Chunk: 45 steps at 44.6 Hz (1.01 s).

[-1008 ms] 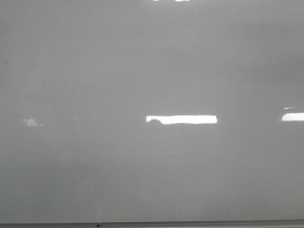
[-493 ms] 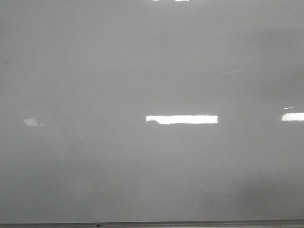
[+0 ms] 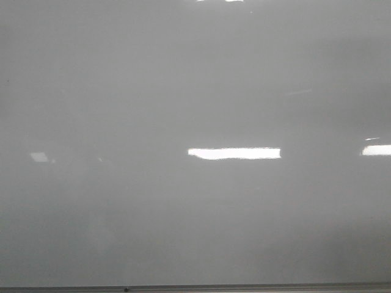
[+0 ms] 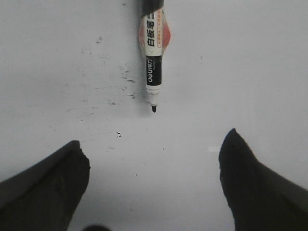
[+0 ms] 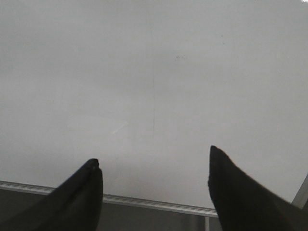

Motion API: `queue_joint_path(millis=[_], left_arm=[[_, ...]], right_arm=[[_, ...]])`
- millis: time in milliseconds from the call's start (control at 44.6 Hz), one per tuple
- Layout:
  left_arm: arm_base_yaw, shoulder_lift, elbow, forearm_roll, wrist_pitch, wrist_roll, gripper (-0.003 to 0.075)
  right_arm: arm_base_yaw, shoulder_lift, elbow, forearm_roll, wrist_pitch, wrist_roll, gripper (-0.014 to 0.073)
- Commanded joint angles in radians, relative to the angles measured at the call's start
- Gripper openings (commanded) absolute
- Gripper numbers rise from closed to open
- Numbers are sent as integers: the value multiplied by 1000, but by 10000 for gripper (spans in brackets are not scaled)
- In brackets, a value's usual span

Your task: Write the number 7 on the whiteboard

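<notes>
The whiteboard [image 3: 183, 91] fills the front view, glossy pale grey with bright glare patches; no drawn number 7 shows on it in any view. Neither gripper shows in the front view. In the left wrist view an uncapped black-tipped marker [image 4: 154, 62] lies on the board [image 4: 240, 72], tip toward my left gripper [image 4: 154, 147], which is open and empty a short way from the tip. In the right wrist view my right gripper [image 5: 154, 156] is open and empty over the board [image 5: 154, 72] near its metal edge strip [image 5: 154, 203].
Small black ink specks [image 4: 119, 134] and faint smudges lie on the board near the marker. A thin grey edge strip [image 3: 244, 287] runs along the board's near side in the front view. A darker surface [image 5: 144, 219] lies beyond the strip.
A small dark notch at the left end of the central glare bar has gone; otherwise the board looks the same.
</notes>
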Motion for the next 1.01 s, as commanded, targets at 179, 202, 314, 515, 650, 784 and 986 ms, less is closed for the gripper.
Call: queue_joint_path(millis=[179,202,314,515,650,784,986], left_arm=[[-9,262,-168,-10,-105,-7,554],[-9,281,-181,-10,-118,-7,554],[-9,366,-225,-10,-138,-7,554],[-9,470,-273,-10,-165,-7,524],[-9,490,-275,-10,-204,-7,455],[-9,494,-275,-10,-247,-7,361],[-9,509,-275,-10,-290,-7,283]], right_arm=[[1,5,-32,-16,-66,-3,500],[1,5,-32,-16,-66,-3,500],[1,5,-32,-16,-64,-3,500],[1,5,-32,-16,-65,-3,500],[1,5,-32,-16,-65,-3,500],[1,5,-32,-16,-65,-3,500],[1,5,-32,-16,-66,-3,500]])
